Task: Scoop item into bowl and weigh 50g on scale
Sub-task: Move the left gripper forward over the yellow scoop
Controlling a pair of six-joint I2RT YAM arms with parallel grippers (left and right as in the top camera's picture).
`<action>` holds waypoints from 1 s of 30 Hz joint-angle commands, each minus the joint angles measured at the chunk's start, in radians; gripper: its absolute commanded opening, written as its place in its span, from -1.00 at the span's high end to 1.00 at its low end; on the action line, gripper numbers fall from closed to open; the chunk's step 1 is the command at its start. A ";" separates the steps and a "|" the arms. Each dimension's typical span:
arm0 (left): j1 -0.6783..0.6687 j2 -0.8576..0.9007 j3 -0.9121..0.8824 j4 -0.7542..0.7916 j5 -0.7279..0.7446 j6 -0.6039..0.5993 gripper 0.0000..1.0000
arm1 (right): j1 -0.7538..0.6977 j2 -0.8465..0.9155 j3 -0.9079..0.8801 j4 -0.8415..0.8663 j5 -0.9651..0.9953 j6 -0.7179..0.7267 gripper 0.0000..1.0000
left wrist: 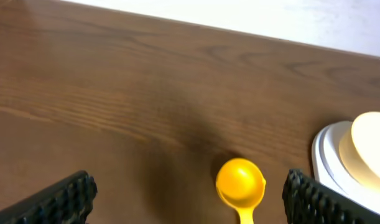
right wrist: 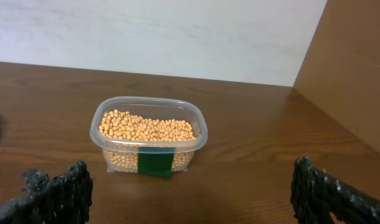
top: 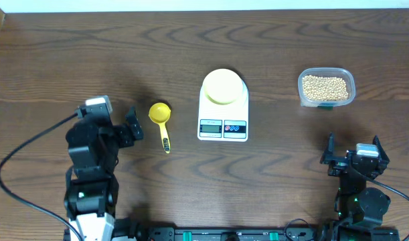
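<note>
The overhead view looks straight down on the whole table (top: 90, 53), the scale (top: 223, 124) near centre. The left wrist view sits low, left of the scale, close to the yellow scoop (left wrist: 240, 180). The right wrist view, low and right of the scale, faces the clear tub (right wrist: 149, 134); overhead shares both.

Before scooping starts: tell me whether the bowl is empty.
Empty: the bowl on the scale shows only plain pale yellow inside.

No text or number can be read anywhere. On the scale (top: 223, 132), the display (top: 210, 127) and the marks by its buttons are too small to make out. The green label (right wrist: 155, 163) on the clear tub (right wrist: 115, 134) looks plain. Dark marks on the yellow scoop (top: 160, 114) handle are illegible.
</note>
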 commanded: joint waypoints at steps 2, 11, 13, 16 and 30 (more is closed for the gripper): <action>0.006 0.051 0.102 -0.042 0.010 0.032 -0.95 | -0.002 -0.006 -0.002 -0.004 0.004 0.010 -0.98; 0.006 0.147 0.269 -0.216 0.038 0.048 -0.95 | -0.002 -0.006 -0.002 -0.004 0.004 0.010 -0.99; 0.006 0.168 0.307 -0.257 0.040 0.048 -0.95 | -0.001 -0.006 -0.002 -0.004 0.004 0.010 -0.98; 0.006 0.196 0.352 -0.302 0.040 0.051 -0.95 | -0.001 -0.006 -0.002 -0.004 0.004 0.010 -0.99; 0.006 0.287 0.522 -0.477 0.040 0.101 -0.95 | -0.002 -0.006 -0.002 -0.004 0.004 0.010 -0.99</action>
